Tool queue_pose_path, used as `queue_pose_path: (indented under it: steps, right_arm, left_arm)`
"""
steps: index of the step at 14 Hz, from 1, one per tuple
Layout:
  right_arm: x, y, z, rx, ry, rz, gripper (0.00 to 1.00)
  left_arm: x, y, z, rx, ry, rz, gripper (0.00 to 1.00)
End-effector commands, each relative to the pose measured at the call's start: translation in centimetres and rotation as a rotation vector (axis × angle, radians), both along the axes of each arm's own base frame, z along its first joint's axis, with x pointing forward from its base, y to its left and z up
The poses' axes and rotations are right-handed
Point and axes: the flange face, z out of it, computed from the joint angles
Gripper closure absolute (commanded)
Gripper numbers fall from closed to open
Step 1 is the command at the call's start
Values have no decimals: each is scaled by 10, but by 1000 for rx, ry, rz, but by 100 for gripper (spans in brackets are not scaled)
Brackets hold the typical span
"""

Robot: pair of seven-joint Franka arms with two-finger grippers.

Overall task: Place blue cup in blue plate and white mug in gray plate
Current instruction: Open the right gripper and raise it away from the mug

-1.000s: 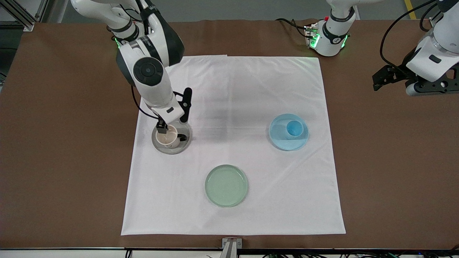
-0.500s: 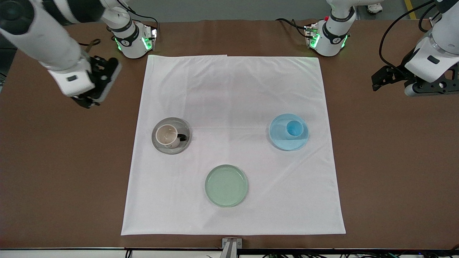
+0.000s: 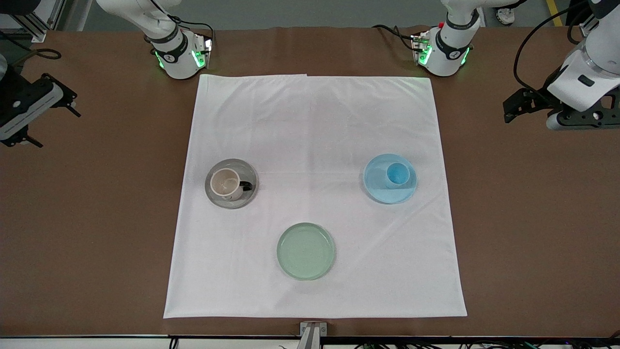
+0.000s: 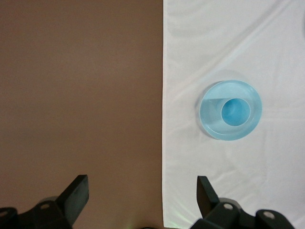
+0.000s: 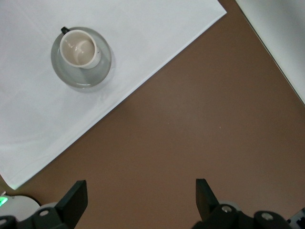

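While both my arms hang over the bare brown table (image 3: pixel 87 218), nothing is in my grip. The white cloth (image 3: pixel 315 145) covers the middle of the table, and all the dishes stand on it.

From the front view I see three plates. The gray plate (image 3: pixel 231 198) lies toward my right arm's end, the blue plate (image 3: pixel 387 194) toward my left arm's end, and the pale green plate (image 3: pixel 306 251) between them, nearer to the front camera. No wrist view shows the green plate.

The white mug (image 3: pixel 226 184) stands upright in the gray plate, its dark handle pointing toward the middle of the cloth. My right wrist view looks straight into the mug (image 5: pixel 79 48) and shows it sitting off the centre of its plate (image 5: pixel 81 78). The blue cup (image 3: pixel 397 174) stands upright in the blue plate, close to the rim on the side of the bases; my left wrist view shows the cup (image 4: pixel 236 111) off the centre of the plate (image 4: pixel 212 124) too.

My right gripper (image 3: pixel 22 114) is over the table's edge at my right arm's end; its jaws are spread wide and hold nothing. My left gripper (image 4: pixel 143 198) is over the brown table just beside the cloth's edge, jaws also spread and free.
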Motion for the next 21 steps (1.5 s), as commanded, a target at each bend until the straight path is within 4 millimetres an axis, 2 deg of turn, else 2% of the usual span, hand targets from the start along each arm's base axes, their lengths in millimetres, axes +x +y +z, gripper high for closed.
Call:
queue_pose_path:
  steps: [1, 3, 5, 7, 9, 11, 14, 16, 21]
  right_arm:
    - [12, 3, 10, 25, -77, -317, 0]
    - [18, 3, 9, 48, -115, -530, 0]
    - [26, -7, 6, 73, -145, -637, 0]
    - [37, -32, 2, 87, -187, -690, 0]
    - [45, -61, -13, 72, -168, -742, 0]
    - [47, -84, -18, 134, -146, -802, 0]
    - [44, -80, -6, 162, -143, -812, 0]
    - [41, -73, -6, 154, -111, -877, 0]
    - [31, -67, 4, 138, -68, -890, 0]
  left_arm:
    - [1, 6, 3, 15, -7, -24, 0]
    - [1, 6, 5, 16, -11, -39, 0]
    - [1, 2, 7, 14, -14, -45, 0]
    - [2, 3, 5, 15, -12, -44, 0]
    - [3, 1, 5, 19, -13, -44, 0]
    - [2, 1, 8, 20, -10, -44, 0]
    - [-3, 3, 10, 19, 12, -21, 0]
    - [-4, 9, 13, 13, 8, -10, 0]
    - [-5, 29, 12, 5, 24, 10, 0]
